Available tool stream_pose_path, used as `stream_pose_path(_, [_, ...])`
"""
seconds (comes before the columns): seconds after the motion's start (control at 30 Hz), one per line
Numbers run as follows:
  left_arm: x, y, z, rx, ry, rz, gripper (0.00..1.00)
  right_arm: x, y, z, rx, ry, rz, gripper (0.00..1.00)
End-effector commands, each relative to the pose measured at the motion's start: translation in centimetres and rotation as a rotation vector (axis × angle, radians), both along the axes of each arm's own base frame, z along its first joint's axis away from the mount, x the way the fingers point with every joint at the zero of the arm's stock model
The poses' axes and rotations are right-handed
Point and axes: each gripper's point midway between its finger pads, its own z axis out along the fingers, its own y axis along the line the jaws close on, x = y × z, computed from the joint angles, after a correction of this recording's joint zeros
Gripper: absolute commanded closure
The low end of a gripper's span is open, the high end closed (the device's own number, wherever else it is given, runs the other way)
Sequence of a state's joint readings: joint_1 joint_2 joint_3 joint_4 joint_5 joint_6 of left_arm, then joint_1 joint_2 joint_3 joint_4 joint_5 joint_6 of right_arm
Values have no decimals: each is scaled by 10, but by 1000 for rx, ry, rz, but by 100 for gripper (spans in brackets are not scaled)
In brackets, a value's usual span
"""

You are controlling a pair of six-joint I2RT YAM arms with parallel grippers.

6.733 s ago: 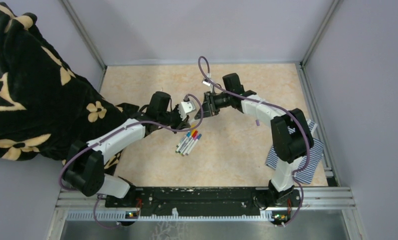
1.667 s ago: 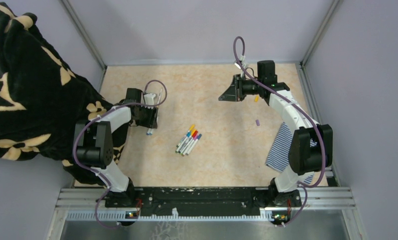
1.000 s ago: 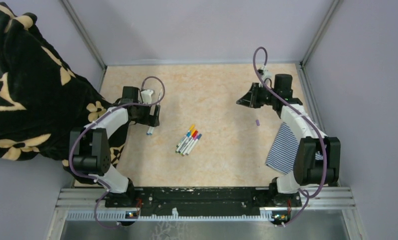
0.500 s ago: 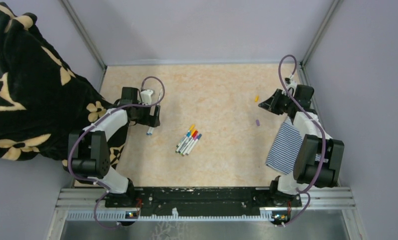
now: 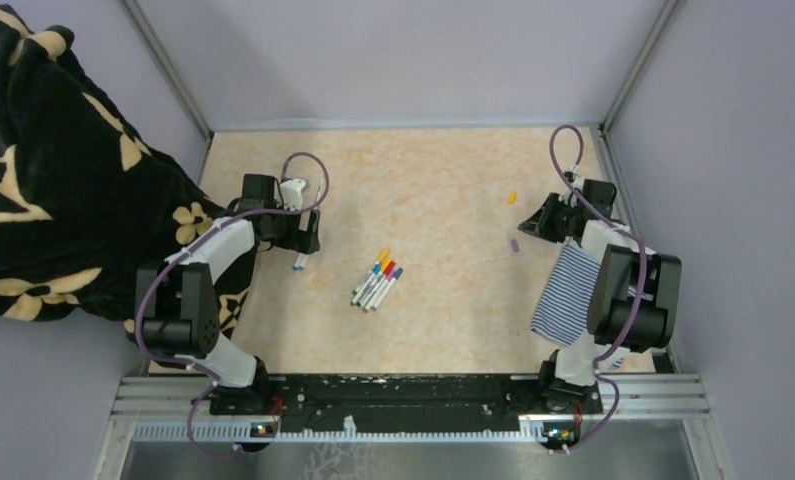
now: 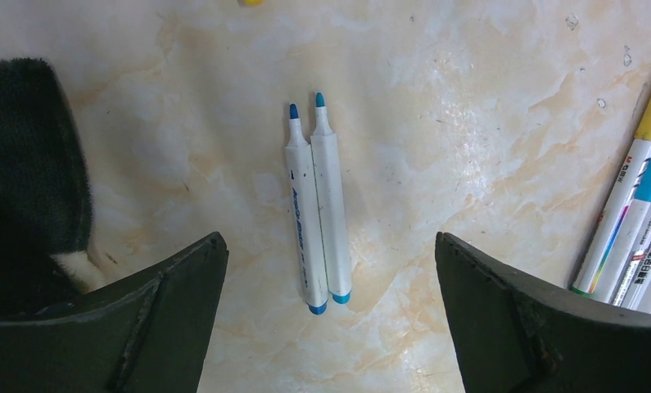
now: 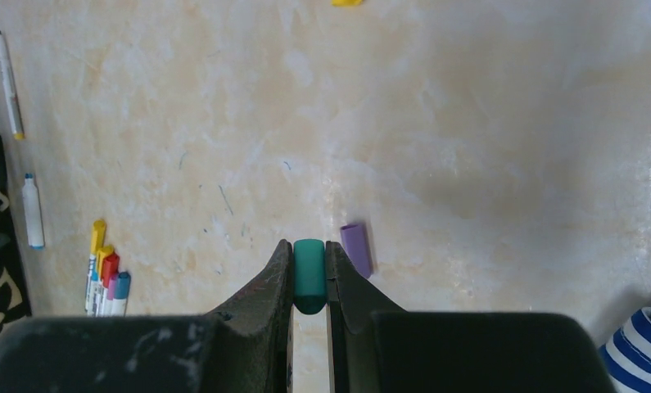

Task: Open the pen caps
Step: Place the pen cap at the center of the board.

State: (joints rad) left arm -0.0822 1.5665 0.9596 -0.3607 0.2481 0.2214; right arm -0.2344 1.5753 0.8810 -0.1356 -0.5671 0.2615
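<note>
Here, a teal cap point(image 7: 309, 274) sits pinched between the right jaws.

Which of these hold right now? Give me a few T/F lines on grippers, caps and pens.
1. The right gripper is shut on a teal cap. True.
2. The left gripper is shut on a pen. False: its jaws stand wide open, and two pens lie side by side on the table between them.
3. A purple cap lies loose on the table just beside the right gripper. True.
4. Those two pens have caps on their tips. False: both blue tips are bare.
5. The striped cloth covers the pen cluster. False: the cloth lies at the right edge, well apart from the cluster.
</note>
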Motion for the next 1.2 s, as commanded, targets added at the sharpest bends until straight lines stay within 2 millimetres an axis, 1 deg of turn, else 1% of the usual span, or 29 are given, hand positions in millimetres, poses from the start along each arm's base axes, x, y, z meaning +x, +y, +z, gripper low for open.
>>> stream_pose_path(0.0, [3, 0, 8, -9, -38, -9, 0, 5, -7, -18, -8, 18, -15, 100])
stream_pose_path(0.03, [3, 0, 8, -10, -38, -9, 0, 6, -7, -20, -7, 20, -14, 100])
stream_pose_path(0.13, [3, 0, 7, -9, -37, -10, 0, 4, -6, -38, 9, 73, -14, 99])
stream_pose_path(0.2, [3, 0, 6, -9, -35, -9, 0, 4, -6, -42, 15, 87, -14, 97])
stream_pose_path(0.57, [3, 0, 4, -10, -32, -9, 0, 10, -12, -46, -5, 75, -44, 93])
stream_pose_path(0.73, [3, 0, 3, -9, -30, -7, 0, 10, -9, -49, -1, 81, -39, 86])
stream_pose_path(1.03, [3, 0, 3, -8, -30, -8, 0, 9, -6, -49, 7, 87, -25, 65])
stream_pose_path(1.17, [3, 1, 3, -7, -30, -6, 0, 8, -6, -51, 10, 106, -24, 62])
